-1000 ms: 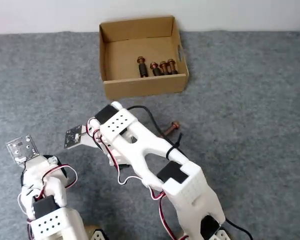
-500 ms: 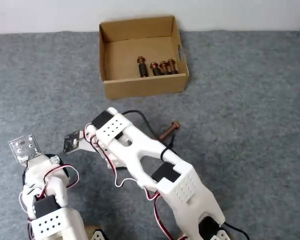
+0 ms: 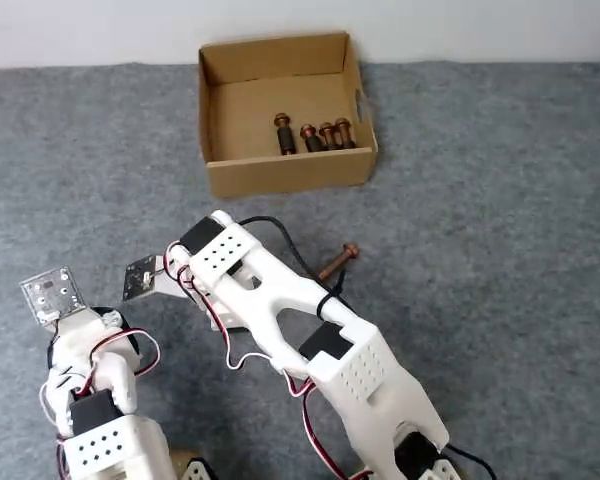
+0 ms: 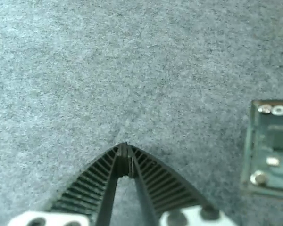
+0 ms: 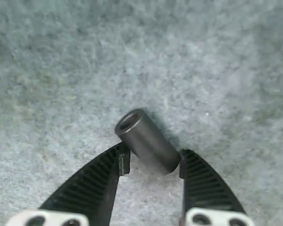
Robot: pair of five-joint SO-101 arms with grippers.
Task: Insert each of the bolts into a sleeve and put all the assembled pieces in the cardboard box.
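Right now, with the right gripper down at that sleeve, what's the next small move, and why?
Probably close the right gripper on the sleeve. Its jaws stand open on either side of the sleeve, which lies on its side between them, so a squeeze should secure it. The loose bolt lies nearby, waiting for a sleeve.

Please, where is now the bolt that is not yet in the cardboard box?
In the high view the loose bolt lies on the grey carpet, in front of the cardboard box and close beside the right arm.
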